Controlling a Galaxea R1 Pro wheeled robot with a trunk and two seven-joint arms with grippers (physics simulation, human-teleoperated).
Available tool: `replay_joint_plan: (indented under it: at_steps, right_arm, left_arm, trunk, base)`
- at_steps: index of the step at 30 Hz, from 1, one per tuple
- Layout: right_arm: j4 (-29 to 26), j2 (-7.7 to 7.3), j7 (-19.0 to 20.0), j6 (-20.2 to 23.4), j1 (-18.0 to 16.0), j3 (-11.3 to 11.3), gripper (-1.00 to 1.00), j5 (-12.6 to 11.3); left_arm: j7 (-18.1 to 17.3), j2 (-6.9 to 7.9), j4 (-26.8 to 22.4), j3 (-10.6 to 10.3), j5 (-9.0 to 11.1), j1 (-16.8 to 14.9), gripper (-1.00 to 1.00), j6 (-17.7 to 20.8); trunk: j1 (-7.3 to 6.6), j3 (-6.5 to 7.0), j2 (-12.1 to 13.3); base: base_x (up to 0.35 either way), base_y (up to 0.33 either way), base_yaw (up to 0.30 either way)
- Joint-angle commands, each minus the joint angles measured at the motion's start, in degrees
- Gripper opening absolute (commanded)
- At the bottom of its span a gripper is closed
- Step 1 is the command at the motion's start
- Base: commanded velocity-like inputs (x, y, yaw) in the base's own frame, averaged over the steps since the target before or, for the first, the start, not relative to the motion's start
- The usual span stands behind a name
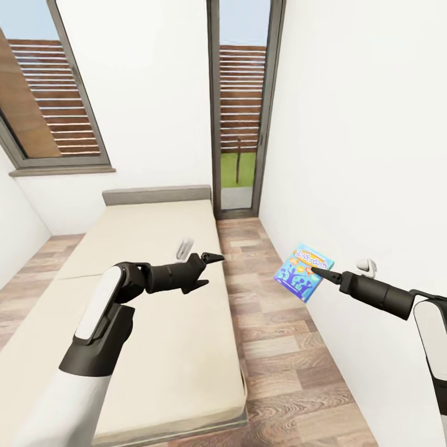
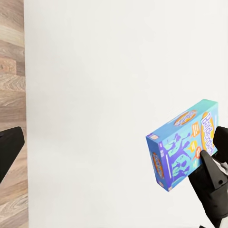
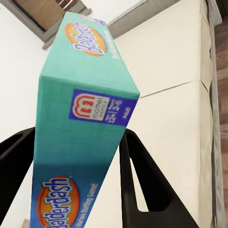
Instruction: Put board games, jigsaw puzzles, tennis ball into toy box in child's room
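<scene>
- The right gripper [image 1: 318, 274] is clamped on a blue game box [image 1: 303, 272]. It holds the box up in the air over the wood floor [image 1: 273, 323], between the bed [image 1: 155, 298] and the white wall [image 1: 360, 155].
- In the right wrist view the box [image 3: 78, 128] sits between the two black fingers [image 3: 135, 180]. It looks like they pinch it near one end. I think the long end could tip down and slide out if the arm swings fast.
- If it slips, it would drop on the floor, and that is a hard spot for the arms to reach.
- The box hangs near the wall. If the robot turns toward that side, a corner might bump the wall and get knocked loose.
- The left gripper [image 1: 210, 268] hangs over the bed, with its tips spread apart and nothing between them. In the left wrist view I see the box [image 2: 185, 142] off to one side, well apart from this arm.
- If the left arm stays stuck out like this, it could hit a door frame or the desk when the robot rolls away.
- I can't see the toy bin or the desk from here, so the box has a trip to make. A long ride gives more chances to shake it free.
- I see no other game on the bed top. One might be out of view, so the robot could miss it.
</scene>
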Motion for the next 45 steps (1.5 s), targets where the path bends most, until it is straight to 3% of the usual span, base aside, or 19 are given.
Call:
replay_joint_plan:
  at_steps: [1, 15, 30, 40, 45]
  right_arm:
    - [0.0, 0.0, 0.4, 0.3, -0.1, -0.1, -1.0, 0.3]
    - [0.1, -0.04, 0.8, 0.3, 0.1, -0.1, -1.0, 0.2]
    - [0.1, -0.15, 0.8, 0.3, 0.1, -0.3, -1.0, 0.1]
    - [0.1, -0.4, 0.7, 0.3, -0.1, -0.5, -1.0, 0.0]
    - [0.1, -0.45, 0.6, 0.3, -0.4, -0.2, -1.0, 0.2]
  left_arm:
    - [0.6, -0.03, 0.0, 0.0, 0.5, -0.1, 1.0, 0.1]
    - [0.6, -0.1, -0.3, 2.2, 0.5, 0.2, 1.0, 0.1]
    - [0.6, -0.17, -0.4, 2.6, 0.5, 0.3, 1.0, 0.1]
    - [0.6, 0.22, -1.3, 3.0, 0.4, 0.7, 1.0, 0.1]
    - [0.6, 0.83, -1.8, 4.6, 0.4, 1.5, 1.0, 0.1]
  trunk:
    - [0.02, -0.03, -0.1]
    - [0.02, 0.38, -0.1]
    - [0.02, 0.43, -0.1]
    - [0.02, 0.61, -0.1]
    - [0.02, 0.64, -0.1]
  base:
    - [-0.116, 0.0, -0.055]
    - [-0.261, 0.0, -0.017]
    - [-0.314, 0.0, 0.003]
    - [-0.097, 0.0, 0.187]
    - [-0.017, 0.0, 0.272]
